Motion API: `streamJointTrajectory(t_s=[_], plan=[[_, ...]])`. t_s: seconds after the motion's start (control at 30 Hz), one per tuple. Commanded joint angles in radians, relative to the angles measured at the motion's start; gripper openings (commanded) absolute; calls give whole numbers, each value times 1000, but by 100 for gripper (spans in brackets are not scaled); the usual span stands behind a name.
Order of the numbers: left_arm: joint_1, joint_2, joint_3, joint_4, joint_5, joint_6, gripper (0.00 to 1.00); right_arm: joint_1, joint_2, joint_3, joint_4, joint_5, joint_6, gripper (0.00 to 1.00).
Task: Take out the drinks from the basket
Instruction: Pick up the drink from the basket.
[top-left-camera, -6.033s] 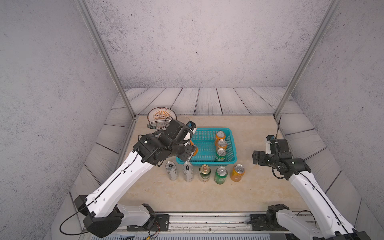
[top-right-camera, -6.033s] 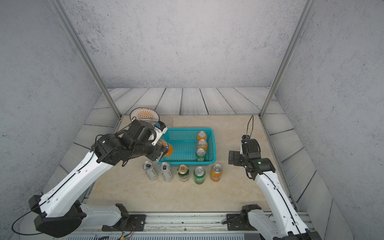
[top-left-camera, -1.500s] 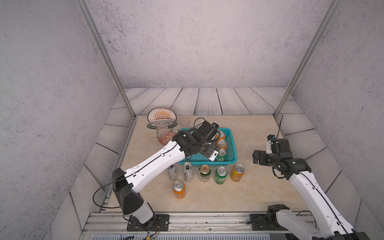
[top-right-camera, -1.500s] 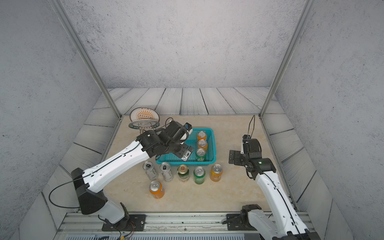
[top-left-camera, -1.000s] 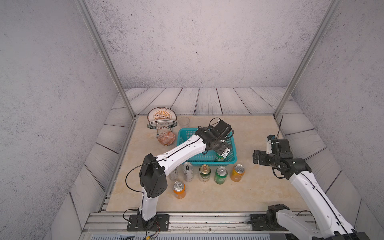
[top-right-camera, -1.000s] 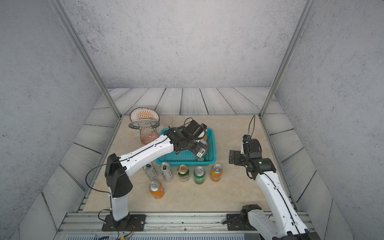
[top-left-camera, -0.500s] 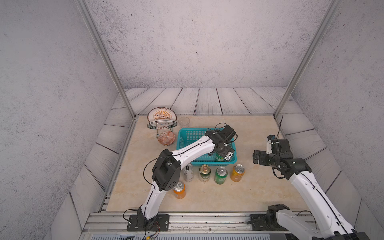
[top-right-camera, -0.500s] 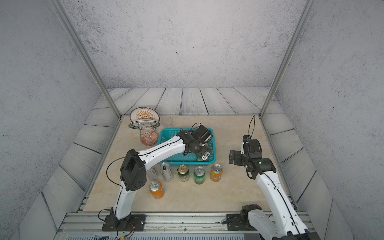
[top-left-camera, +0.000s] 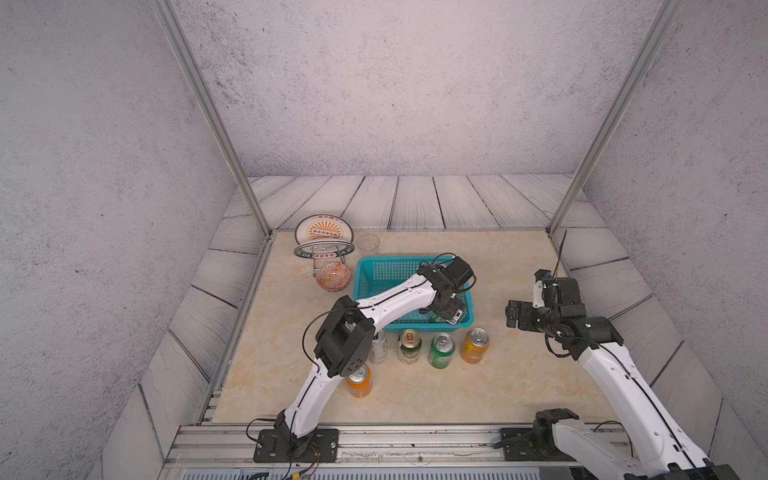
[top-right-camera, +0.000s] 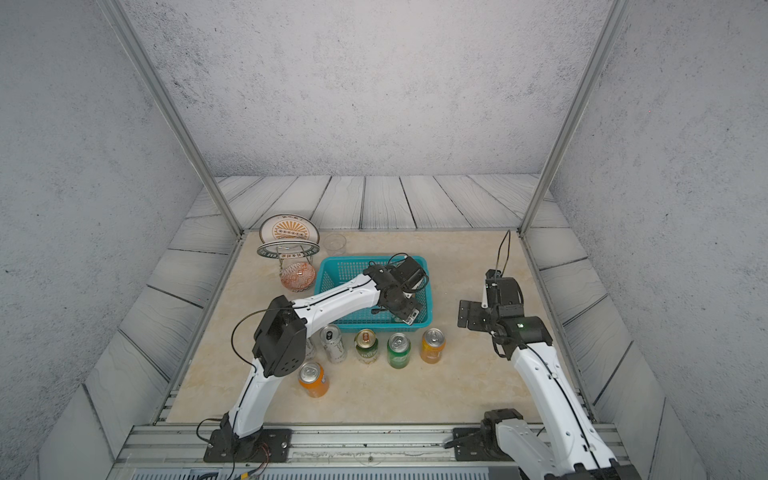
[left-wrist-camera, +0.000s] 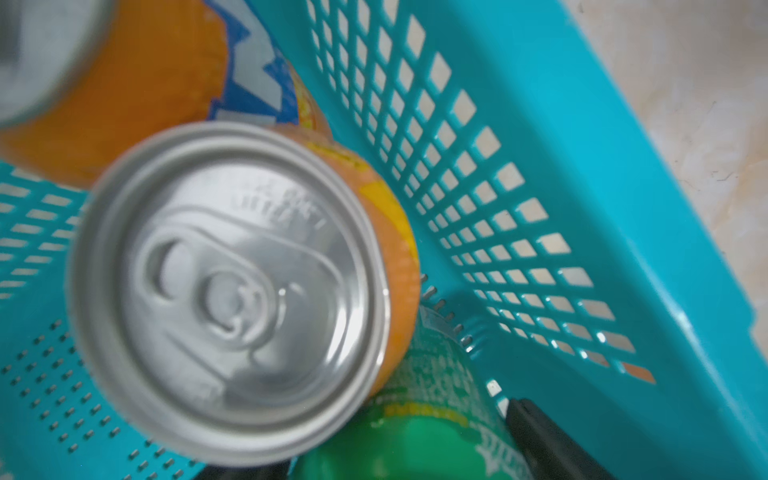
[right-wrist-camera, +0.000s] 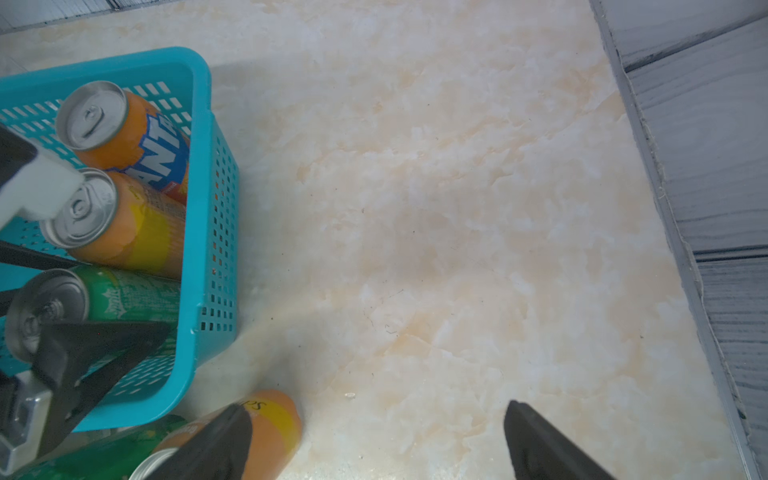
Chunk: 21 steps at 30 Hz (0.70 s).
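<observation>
The teal basket (top-left-camera: 374, 259) (top-right-camera: 332, 261) holds three drinks along its right side. Two are orange cans (right-wrist-camera: 124, 137) (right-wrist-camera: 137, 232) and one is a green can (right-wrist-camera: 124, 297) (left-wrist-camera: 399, 449) in the near right corner. My left gripper (top-left-camera: 446, 313) (left-wrist-camera: 386, 444) reaches down into that corner, still wide open around the green can, with a finger on either side of it. Several cans stand on the table in front of the basket, among them a green one (top-left-camera: 441, 351) and an orange one (top-left-camera: 359, 382). My right gripper (top-left-camera: 512, 313) (right-wrist-camera: 376, 409) hangs open over bare table to the right.
A wire rack with patterned plates (top-left-camera: 324, 241), a patterned bowl (top-left-camera: 332, 277) and a clear cup (top-left-camera: 368, 244) sit at the back left. An orange can (right-wrist-camera: 270, 428) stands close to one right finger. Metal posts stand at the table's back corners.
My left gripper has sunk into the basket's near right corner and its jaws have widened around the green can. The right arm has not moved.
</observation>
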<state>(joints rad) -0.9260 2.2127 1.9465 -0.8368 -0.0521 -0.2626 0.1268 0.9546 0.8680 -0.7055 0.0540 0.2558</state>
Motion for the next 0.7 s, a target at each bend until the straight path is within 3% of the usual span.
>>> streamJointTrajectory(t_s=[0.0, 0.4, 0.67], plan=[[-2, 4, 27, -30, -2, -3, 79, -5, -28, -11, 0, 4, -9, 99], [-3, -58, 25, -60, -1, -2, 63, -5, -30, -15, 1, -4, -9, 99], [-3, -173, -23, -63, -28, -4, 61, -4, -29, -15, 3, -6, -9, 100]])
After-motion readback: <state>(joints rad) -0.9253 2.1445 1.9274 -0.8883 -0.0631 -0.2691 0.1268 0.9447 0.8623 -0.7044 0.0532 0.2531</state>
